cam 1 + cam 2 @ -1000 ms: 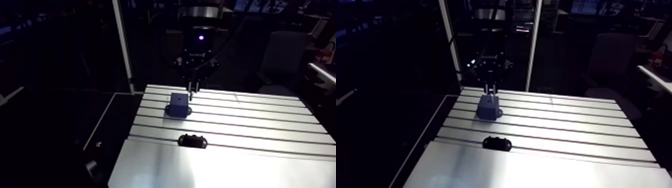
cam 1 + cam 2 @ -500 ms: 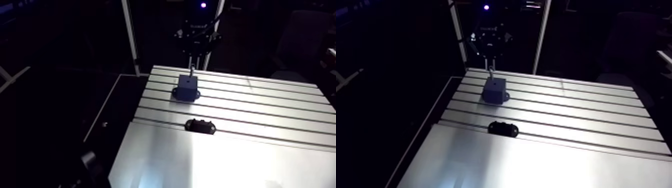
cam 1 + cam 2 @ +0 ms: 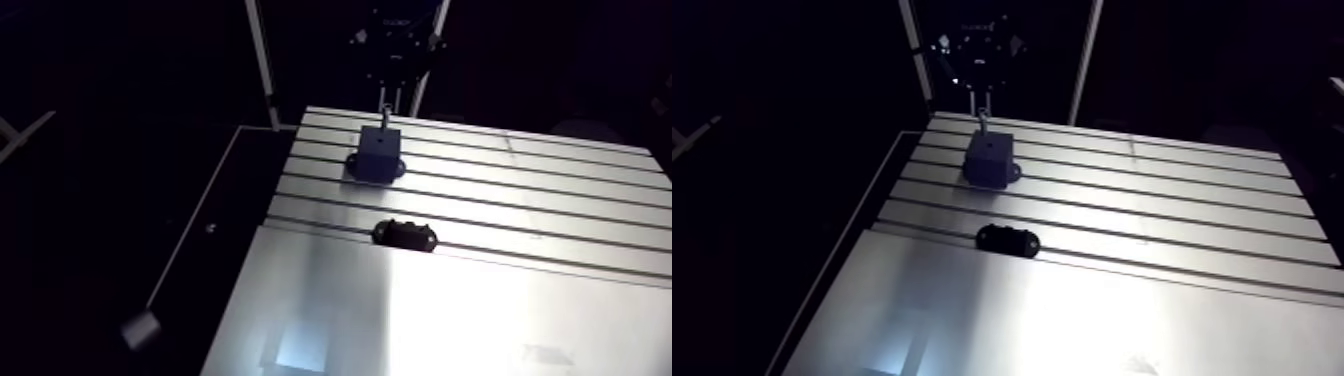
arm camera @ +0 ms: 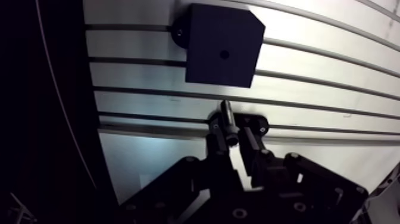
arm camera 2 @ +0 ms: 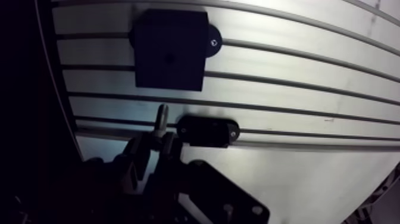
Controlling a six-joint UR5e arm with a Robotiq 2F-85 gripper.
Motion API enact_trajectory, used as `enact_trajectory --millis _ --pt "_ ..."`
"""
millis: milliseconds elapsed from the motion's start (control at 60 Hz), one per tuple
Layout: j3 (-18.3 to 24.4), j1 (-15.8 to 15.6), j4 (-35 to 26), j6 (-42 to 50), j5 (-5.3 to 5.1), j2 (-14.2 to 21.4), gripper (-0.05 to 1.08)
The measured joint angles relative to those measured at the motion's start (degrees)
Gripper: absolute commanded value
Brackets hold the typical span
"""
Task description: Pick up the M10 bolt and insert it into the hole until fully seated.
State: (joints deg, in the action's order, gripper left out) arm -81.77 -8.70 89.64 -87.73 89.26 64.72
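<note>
In the wrist view my gripper (image 4: 232, 138) is shut on the M10 bolt (image 4: 228, 119), whose shank sticks out past the fingertips. The dark blue block (image 4: 205, 65) lies ahead of the bolt on the slotted table (image 4: 333, 77). Its small round hole (image 4: 224, 55) shows open and empty on the top face. In the arm view the gripper (image 3: 388, 98) hangs over the block's (image 3: 376, 157) far edge. The bolt (image 3: 385, 118) points down just above the block's top.
A small black oval fixture (image 3: 404, 235) sits in a table slot nearer than the block, and under the gripper (image 5: 208, 131) in the wrist view. A smooth bright plate (image 3: 450, 320) covers the table's near part. The table's left edge (image 3: 270, 200) drops into darkness.
The whole arm view has shifted, so the camera moved. The gripper still holds the bolt by the block's far edge and seems slightly higher above it than before.
</note>
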Motion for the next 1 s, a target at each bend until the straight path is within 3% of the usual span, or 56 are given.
enact_trajectory --millis 533,1000 --pt "3.75 -0.04 -0.13 0.06 0.33 -3.53 1.08" --pt "4.32 -0.06 -0.19 0.06 0.59 -4.71 1.08"
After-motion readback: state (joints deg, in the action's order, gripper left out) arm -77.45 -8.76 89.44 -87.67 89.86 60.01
